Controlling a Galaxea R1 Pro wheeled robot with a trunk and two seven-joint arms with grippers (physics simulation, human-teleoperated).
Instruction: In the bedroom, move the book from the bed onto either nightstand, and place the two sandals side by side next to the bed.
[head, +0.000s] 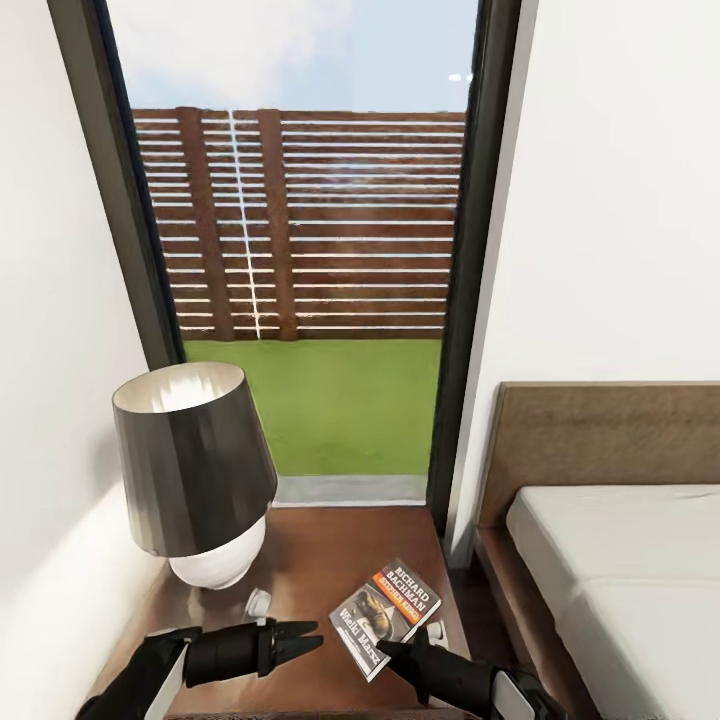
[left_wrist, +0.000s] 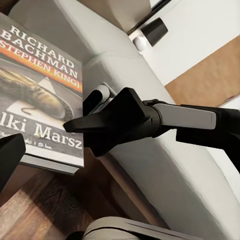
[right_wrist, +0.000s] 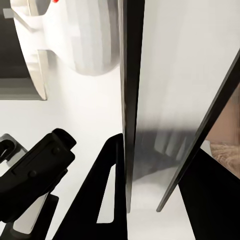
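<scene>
The book (head: 386, 616) is held in the right gripper above the glossy top of the nightstand (head: 330, 545), toward its front corner nearest the bed (head: 620, 560), turned at an angle. Its cover reads "RICHARD BACHMAN" in white, with "(STEPHEN KING)" on an orange band beneath, a dark picture in the middle, and lower down large white letters of which "lki Marsz" can be read in the left wrist view (left_wrist: 42, 95). A table lamp (head: 195, 480) with a dark grey shade and a round white base stands on the far side of the nightstand from the bed, against the white wall. Behind the nightstand a tall dark-framed window (head: 310, 250) shows a slatted wooden fence, grass and sky. The bed's brown headboard and pale mattress lie just beside the nightstand. The left gripper (head: 305, 640) reaches level across the front of the nightstand, pointing toward the book, its fingers spread open and holding nothing. The right gripper (head: 392, 652) comes in low from the bed side with its tips at the book's near corner, its fingers clasping the book.
</scene>
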